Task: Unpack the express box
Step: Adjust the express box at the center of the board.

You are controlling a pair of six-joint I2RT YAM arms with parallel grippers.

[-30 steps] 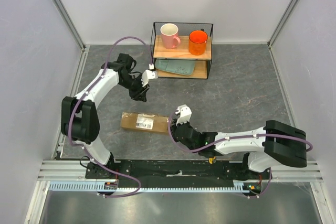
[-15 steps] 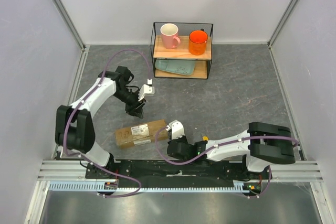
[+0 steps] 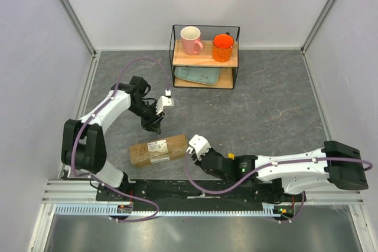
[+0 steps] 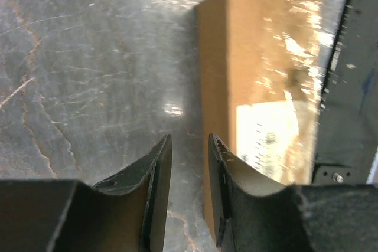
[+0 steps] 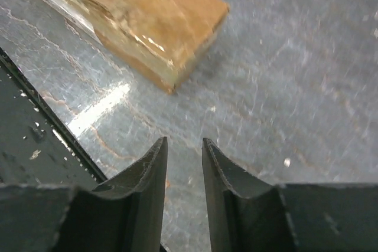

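Right wrist: express box cut off at top edge; left wrist: label print blurred.

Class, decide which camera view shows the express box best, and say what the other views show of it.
The top external view: the whole box is in sight, label up. The left wrist view shows much of its top and the label, blurred by glare. The right wrist view shows only one end.

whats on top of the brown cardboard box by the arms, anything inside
A white shipping label shows on the top face of the express box; nothing else rests on it. The box is closed, so whatever is inside is hidden.
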